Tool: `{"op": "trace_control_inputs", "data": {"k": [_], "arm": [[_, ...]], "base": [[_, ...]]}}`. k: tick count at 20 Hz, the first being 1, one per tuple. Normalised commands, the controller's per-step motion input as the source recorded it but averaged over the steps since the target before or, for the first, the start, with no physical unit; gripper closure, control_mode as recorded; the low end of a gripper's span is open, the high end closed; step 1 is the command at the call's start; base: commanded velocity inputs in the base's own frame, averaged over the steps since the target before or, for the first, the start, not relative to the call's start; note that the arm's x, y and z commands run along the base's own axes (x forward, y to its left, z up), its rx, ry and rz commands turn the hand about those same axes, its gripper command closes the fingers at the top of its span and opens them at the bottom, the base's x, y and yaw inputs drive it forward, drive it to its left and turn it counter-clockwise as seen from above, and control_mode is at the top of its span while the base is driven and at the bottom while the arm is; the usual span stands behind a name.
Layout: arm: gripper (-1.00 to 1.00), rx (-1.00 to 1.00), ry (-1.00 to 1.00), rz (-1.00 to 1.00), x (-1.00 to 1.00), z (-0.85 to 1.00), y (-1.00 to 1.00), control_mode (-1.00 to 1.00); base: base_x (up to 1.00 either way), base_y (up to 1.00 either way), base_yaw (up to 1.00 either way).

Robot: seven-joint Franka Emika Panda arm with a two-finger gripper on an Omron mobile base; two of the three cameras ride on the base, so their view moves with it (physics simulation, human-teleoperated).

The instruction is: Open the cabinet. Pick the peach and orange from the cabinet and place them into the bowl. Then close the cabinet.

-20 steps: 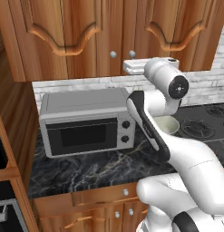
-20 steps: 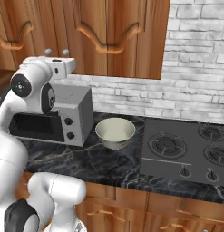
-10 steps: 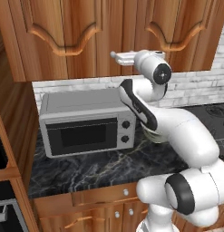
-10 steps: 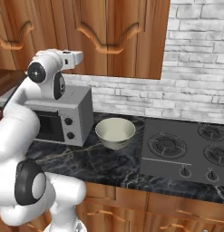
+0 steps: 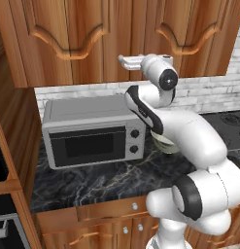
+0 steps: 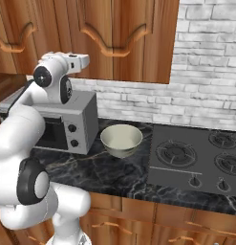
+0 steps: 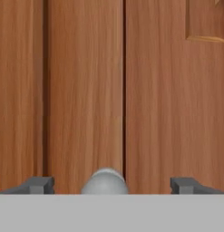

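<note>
The cabinet hangs on the wall above the desk, and both of its arched doors are shut. In the hand view the seam between the two doors runs straight up the middle, and a round silver knob sits at the bottom edge, just left of that seam. The fingers stand wide apart, one tip on each side of the knob, holding nothing. Whether they touch the door cannot be told.

From the left base view the fingers point forward at the lower edge of the cabinet, near the middle seam, with the arm's wrist level behind them. From the right base view the hand reaches forward, close to the cabinet front.

The bowl stands on the dark marble desk between the microwave and the stove, just beside the microwave's right side. It looks empty. In the left base view the bowl is mostly hidden behind the arm, to the right of the microwave.

A pale brick wall backs the stove.
</note>
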Motion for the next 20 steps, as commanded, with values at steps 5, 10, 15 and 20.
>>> {"op": "trace_control_inputs", "data": {"k": [5, 10, 15, 20], "arm": [[1.00, 0.00, 0.00, 0.00, 0.00, 0.00, 0.00, -1.00], [1.00, 0.00, -0.07, 0.12, -0.25, 0.18, -0.31, -1.00], [1.00, 0.04, -0.11, 0.13, -0.78, 0.45, -0.85, -1.00], [1.00, 0.06, -0.08, 0.07, -0.97, 0.57, -1.00, -1.00]], "base": [[0.00, 0.00, 0.00], [0.00, 0.00, 0.00], [0.00, 0.00, 0.00], [0.00, 0.00, 0.00]]}}
